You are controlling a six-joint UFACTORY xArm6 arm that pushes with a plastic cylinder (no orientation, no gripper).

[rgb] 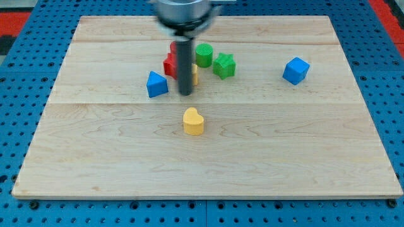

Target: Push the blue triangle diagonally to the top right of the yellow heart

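The blue triangle (156, 84) lies left of the board's middle. The yellow heart (193, 121) lies below and to the right of it, near the board's centre. My tip (185, 93) stands just right of the blue triangle, a small gap apart, and above the yellow heart. The rod hides part of the blocks behind it.
Behind the rod is a cluster: red blocks (170, 63), a yellow block (195, 75) mostly hidden, a green cylinder (204, 55) and a green star (223, 65). A blue cube (295, 70) lies at the view's right. The wooden board (202, 170) sits on a blue pegboard.
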